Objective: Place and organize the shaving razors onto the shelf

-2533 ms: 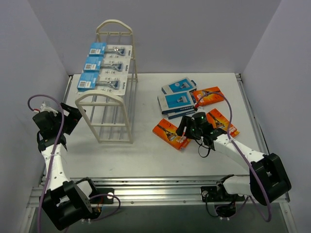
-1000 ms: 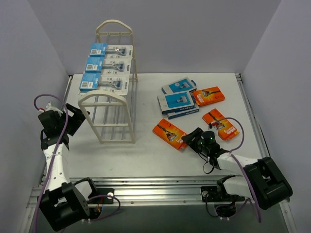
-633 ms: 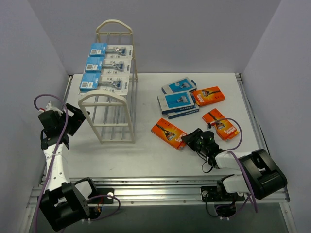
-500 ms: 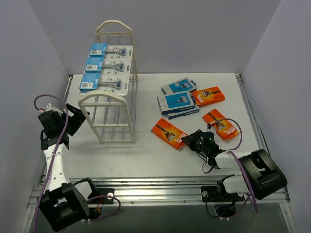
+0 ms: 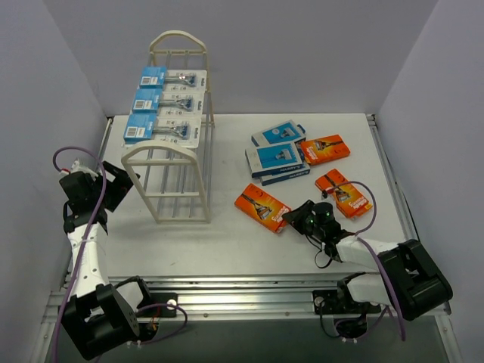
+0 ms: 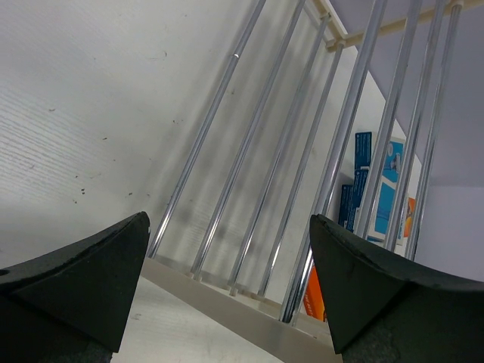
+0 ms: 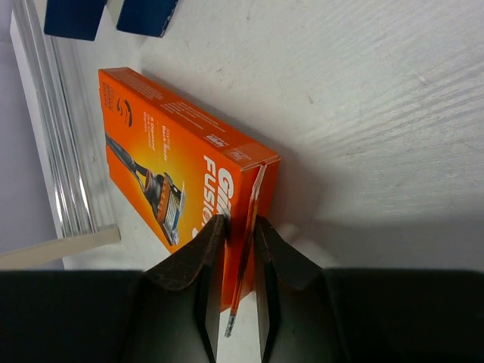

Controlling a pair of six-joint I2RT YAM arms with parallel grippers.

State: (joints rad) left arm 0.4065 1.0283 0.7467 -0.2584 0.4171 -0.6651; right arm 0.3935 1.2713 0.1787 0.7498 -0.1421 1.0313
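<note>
On the right side, the right gripper point(image 7: 236, 253) is pinching an orange razor box point(image 7: 170, 151) by its end flap; the left gripper point(image 6: 228, 225) is gaping wide, empty, beside the shelf point(image 6: 247, 144).

orange boxes point(image 5: 262, 207), blue-and-white boxes point(image 5: 278, 157), cream-white shelf point(image 5: 160, 148), white table point(image 5: 227, 242)

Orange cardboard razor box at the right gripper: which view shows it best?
Right wrist view: the flat orange cardboard razor box is large and sharp, its flap pinched by the right gripper. Top external shows the box small. Left wrist shows only an orange sliver behind rods of the cream-white rack.
</note>
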